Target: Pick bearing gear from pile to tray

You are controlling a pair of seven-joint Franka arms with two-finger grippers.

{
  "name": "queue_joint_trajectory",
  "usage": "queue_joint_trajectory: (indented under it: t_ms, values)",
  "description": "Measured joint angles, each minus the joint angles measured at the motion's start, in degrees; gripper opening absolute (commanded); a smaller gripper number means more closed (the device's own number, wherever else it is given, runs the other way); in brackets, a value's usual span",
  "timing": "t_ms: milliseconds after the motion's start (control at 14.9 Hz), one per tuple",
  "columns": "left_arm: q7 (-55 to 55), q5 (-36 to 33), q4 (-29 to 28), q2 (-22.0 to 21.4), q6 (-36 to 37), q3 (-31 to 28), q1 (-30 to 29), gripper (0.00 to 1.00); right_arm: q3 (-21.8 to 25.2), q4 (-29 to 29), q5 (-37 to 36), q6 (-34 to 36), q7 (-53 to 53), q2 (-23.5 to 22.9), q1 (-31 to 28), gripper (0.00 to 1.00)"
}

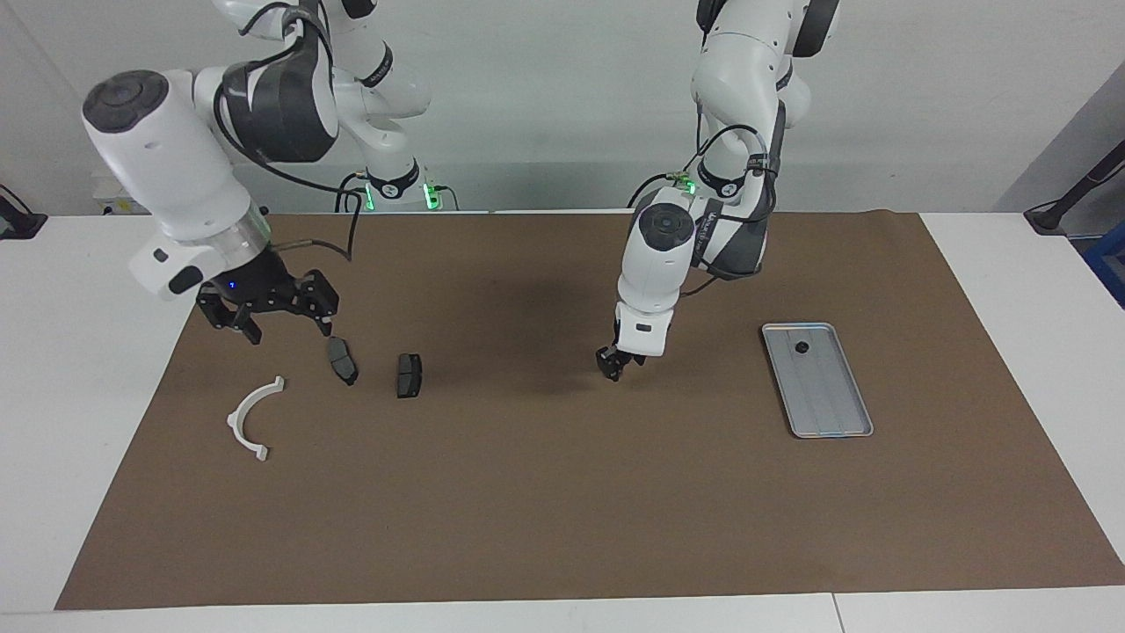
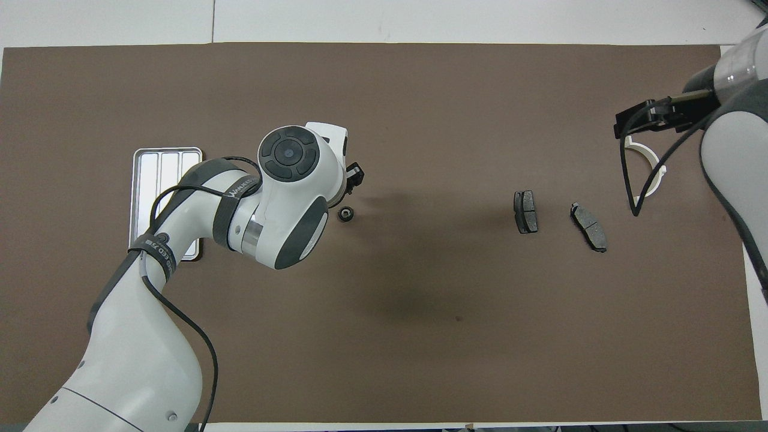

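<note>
On brown mat (image 1: 562,492): round black gear (image 2: 345,213), maybe under L pincer (image 1: 613,364).

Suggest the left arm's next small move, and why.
Probably have the left tool come down over the bearing gear before closing. The tool is still above the gear, which lies on the mat, not yet in the tray. The right tool is moving, open, near the white curved piece.
</note>
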State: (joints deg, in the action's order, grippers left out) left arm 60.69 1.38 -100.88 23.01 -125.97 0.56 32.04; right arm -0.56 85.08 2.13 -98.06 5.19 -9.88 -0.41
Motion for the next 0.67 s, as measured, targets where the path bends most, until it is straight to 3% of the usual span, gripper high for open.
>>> queue_joint_trajectory:
  t_ms: [336,672]
  values:
    - [0.0,0.0,-1.0,1.2,0.1,0.1,2.2,0.60,0.0,3.3,0.0,6.2,1.0,9.1,-0.5,1.00]
    - [0.0,-0.1,-2.8,1.2,-0.7,0.0,2.6,0.60,0.0,4.3,-0.1,7.7,-0.5,10.5,-0.7,1.00]
